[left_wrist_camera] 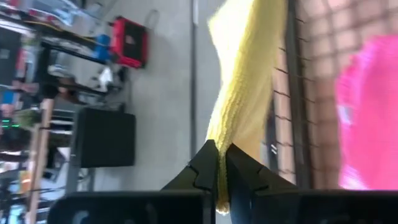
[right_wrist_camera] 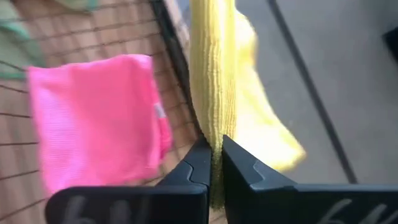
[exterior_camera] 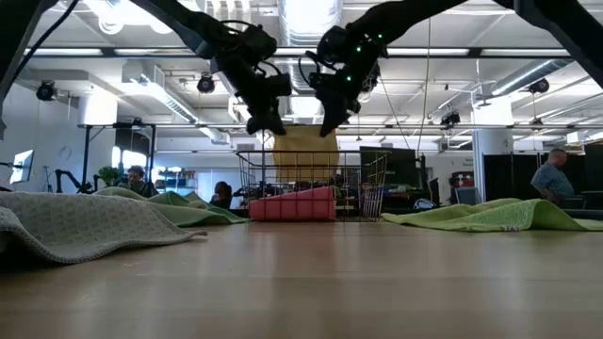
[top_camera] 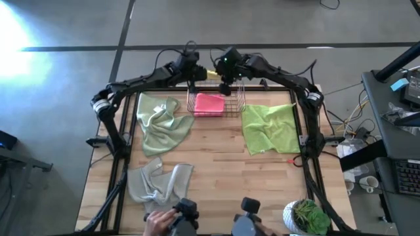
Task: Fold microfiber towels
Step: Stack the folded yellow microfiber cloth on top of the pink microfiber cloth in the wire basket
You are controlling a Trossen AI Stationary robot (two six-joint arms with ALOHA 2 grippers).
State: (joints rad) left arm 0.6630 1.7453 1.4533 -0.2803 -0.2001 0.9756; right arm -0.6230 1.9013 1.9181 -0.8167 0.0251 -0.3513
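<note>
A yellow towel [exterior_camera: 304, 149] hangs between my two grippers above the far side of the copper wire basket [top_camera: 231, 108]. My left gripper [exterior_camera: 267, 122] and my right gripper [exterior_camera: 332, 121] are both shut on its upper edge. A folded pink towel [top_camera: 210, 103] lies in the basket. On the table lie a sage green towel [top_camera: 161, 123] at the left, a lime green towel [top_camera: 269, 128] at the right and a grey-beige towel [top_camera: 157, 183] at the near left, all rumpled. My left gripper pinches the yellow towel's upper edge [left_wrist_camera: 222, 177] between its two fingers, slanting down from the table's left. The cloth runs away from the fingers as a narrow bunched band; the layers cannot be counted. It hangs clear of the table. My right gripper pinches the same upper edge [right_wrist_camera: 216, 134] between its two fingers, slanting down from the table's right. A thick bunched fold runs out past the fingertips. The towel sags between the two grippers and hangs down at the basket's far wall.
A potted plant [top_camera: 307, 216] stands at the near right corner. Camera mounts [top_camera: 187, 219] and a person's hand [top_camera: 154, 223] are at the near edge. Bare wood [top_camera: 216, 157] lies in the table's middle, between the towels.
</note>
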